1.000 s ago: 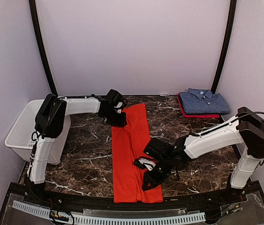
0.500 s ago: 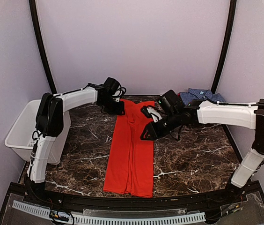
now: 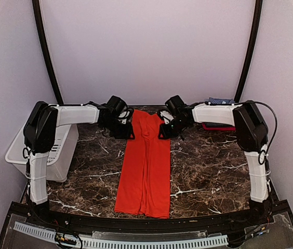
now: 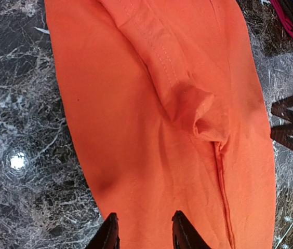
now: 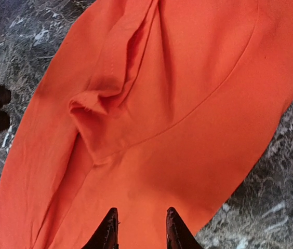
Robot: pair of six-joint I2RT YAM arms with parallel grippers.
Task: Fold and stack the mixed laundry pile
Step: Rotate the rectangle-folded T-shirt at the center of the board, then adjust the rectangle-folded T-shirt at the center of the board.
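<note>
While the plain orange-red cloth shirt (image 3: 145,166) lies as a long strip on the dark marble worktop (image 3: 209,171) | left pincer (image 4: 145,233), right pincer (image 5: 140,228): parted, empty, over its side edges | advice: pinch both edges together, fold evenly toward near hem.

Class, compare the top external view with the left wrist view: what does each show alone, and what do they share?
Only top external: the white basket and the orange-red shirt's full length. Only left wrist: the shirt's stitched seam and bunched fold close up, beneath the left tool's parted fingers. Both: the shirt, the marble table, the right tool and the blue checked shirt.
</note>
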